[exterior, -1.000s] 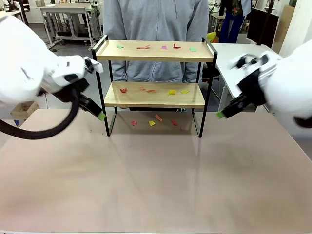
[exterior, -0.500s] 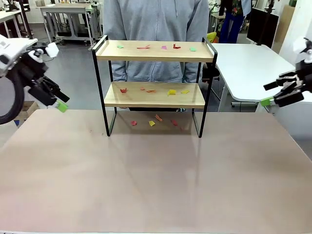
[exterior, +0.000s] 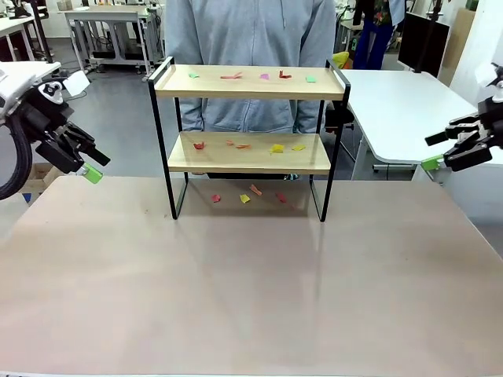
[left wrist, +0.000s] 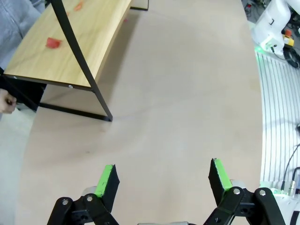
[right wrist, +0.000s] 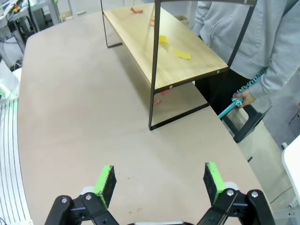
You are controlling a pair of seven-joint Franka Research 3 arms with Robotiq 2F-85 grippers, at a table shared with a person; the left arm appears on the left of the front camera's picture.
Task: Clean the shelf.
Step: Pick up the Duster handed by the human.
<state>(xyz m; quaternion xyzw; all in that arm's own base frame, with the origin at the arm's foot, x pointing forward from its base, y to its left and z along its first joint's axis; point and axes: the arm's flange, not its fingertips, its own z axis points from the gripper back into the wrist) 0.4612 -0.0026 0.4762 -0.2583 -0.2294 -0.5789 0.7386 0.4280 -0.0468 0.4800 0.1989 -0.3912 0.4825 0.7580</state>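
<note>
Smooth beige bench (exterior: 251,298) lies before us, white tables (exterior: 393,90) behind. Our left tool (exterior: 96,166) hangs spread; toward the far edge stands the shelf (exterior: 250,153), pale wood in thin black frame, strewn with paper scraps (exterior: 277,148); our right tool (exterior: 431,153) gapes too.

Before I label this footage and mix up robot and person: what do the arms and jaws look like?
Both arms are white and rounded, turning black at the wrist. The left gripper and right gripper have black linked jaws tipped with bright green pads. A thick black cable loops by the left arm. The person wears a grey sweatshirt.
</note>
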